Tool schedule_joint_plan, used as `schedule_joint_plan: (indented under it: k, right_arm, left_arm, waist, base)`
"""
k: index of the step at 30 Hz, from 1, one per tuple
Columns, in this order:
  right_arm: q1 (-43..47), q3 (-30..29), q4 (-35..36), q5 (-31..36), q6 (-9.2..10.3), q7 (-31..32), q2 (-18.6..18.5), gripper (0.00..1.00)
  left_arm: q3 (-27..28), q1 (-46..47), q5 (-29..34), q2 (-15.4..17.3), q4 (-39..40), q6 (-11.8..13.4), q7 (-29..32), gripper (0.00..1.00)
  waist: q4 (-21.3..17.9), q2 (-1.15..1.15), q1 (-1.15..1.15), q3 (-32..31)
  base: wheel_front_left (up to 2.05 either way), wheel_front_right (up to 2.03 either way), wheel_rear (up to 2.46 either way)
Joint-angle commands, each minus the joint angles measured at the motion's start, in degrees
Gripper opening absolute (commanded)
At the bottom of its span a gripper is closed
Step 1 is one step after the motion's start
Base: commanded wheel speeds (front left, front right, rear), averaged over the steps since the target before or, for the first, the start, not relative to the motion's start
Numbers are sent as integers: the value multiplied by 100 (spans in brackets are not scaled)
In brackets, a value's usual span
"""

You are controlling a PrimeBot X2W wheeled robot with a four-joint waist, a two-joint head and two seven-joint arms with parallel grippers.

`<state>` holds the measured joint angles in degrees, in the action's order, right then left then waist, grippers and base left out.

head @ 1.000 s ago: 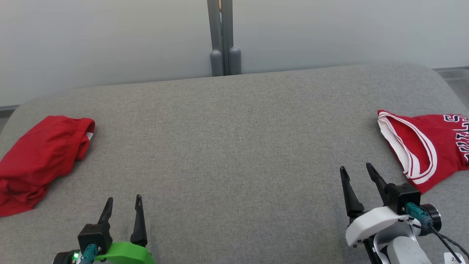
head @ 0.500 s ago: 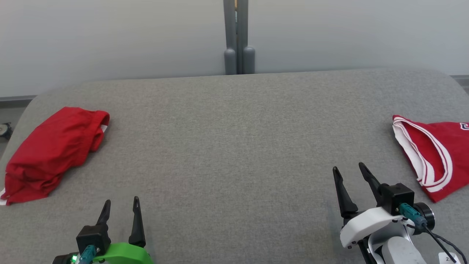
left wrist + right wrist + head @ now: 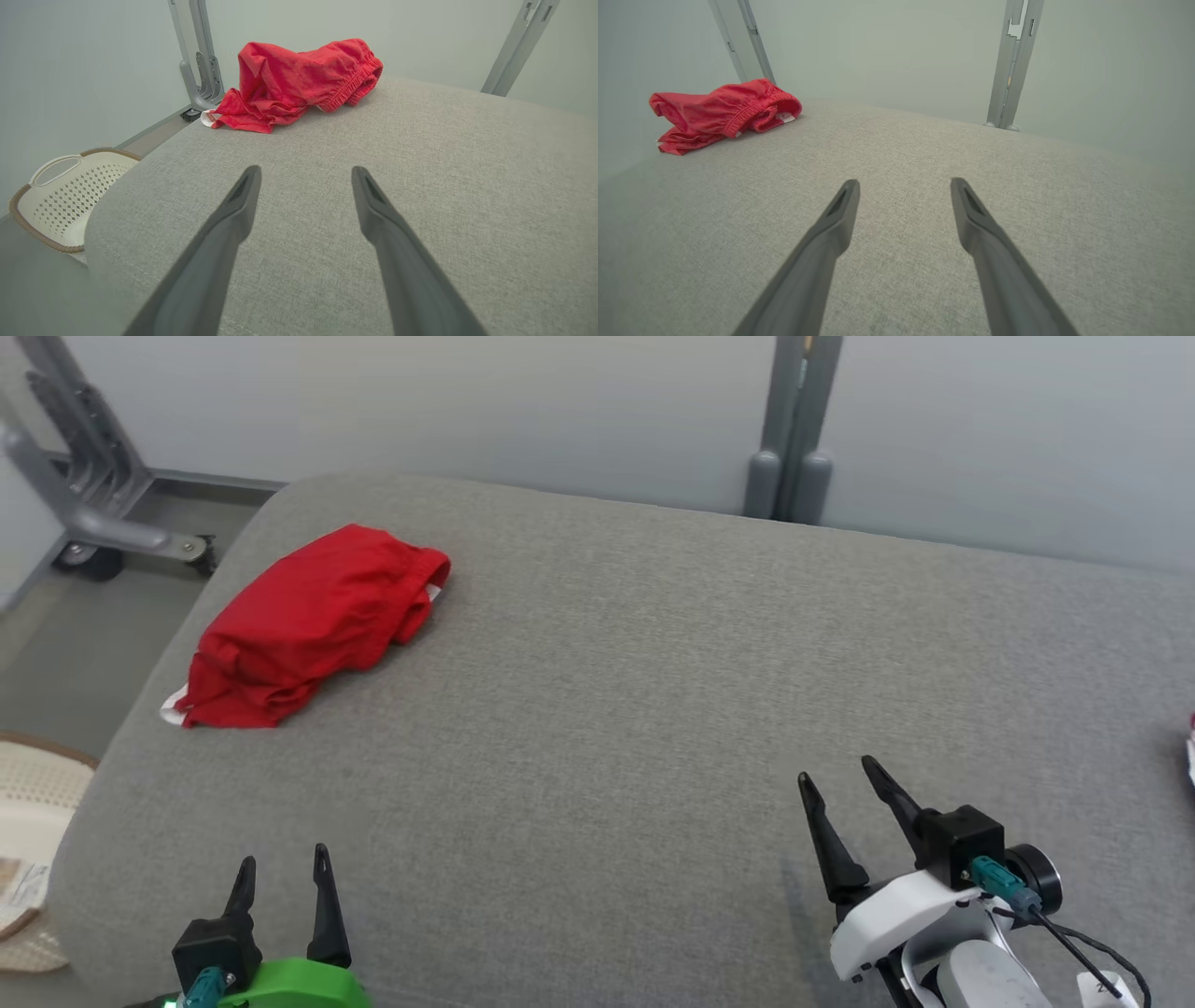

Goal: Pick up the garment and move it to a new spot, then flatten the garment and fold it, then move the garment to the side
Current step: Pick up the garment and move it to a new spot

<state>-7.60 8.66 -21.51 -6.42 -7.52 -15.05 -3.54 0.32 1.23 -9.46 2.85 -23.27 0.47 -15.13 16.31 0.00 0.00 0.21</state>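
The head camera has swung left, bringing the red garment [image 3: 313, 627] inward.

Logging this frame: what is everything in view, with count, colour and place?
red garment: 1, red, bunched on the table's far left part
padded table: 1, grey, across the scene
fabric edge: 1, red and white, cut off at the head view's right border; too little to identify
basket: 1, cream with brown rim, on the floor left of the table
wheeled frame: 1, grey, floor at far left
post: 1, grey, behind the table
wall: pale, behind
left gripper: 1, dark fingers, open, near left, empty
right gripper: 1, dark fingers, open, near right, empty
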Motion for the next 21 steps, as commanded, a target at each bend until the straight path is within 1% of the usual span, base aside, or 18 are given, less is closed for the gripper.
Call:
schedule_joint_plan:
  k: [1,4,7,12,16,17,21]
  right_arm:
    - [-81,68,-23,-52,9,-15,-36,100]
    - [-120,229,-65,-91,8,-15,-44,100]
    - [-162,329,-94,-119,8,-15,-54,100]
    - [-202,445,-138,-170,8,-15,-104,100]
    - [-276,519,-147,-171,8,-15,-210,100]
    - [-303,521,-144,-169,9,-15,-240,100]
    - [-427,528,-72,-149,8,-15,-412,100]
  left_arm:
    - [20,-64,-41,13,3,39,2,100]
    - [47,-98,-86,11,13,68,3,100]
    - [60,-109,-126,12,-2,97,3,100]
    - [101,-122,-257,12,-26,99,3,100]
    - [162,83,-444,11,-239,-51,2,100]
    - [149,179,-465,10,-341,-160,2,100]
    - [320,748,-309,75,-757,-370,2,100]
  waist:
    - [744,0,0,127]
    - [995,0,0,164]
    - [1162,0,0,195]
    - [1220,0,0,270]
    - [1103,0,0,424]
    - [1064,0,0,475]
    - [877,0,0,766]
  base:
    - [0,0,0]
    - [0,0,0]
    - [0,0,0]
    - [0,0,0]
    - [0,0,0]
    - [0,0,0]
    - [0,0,0]
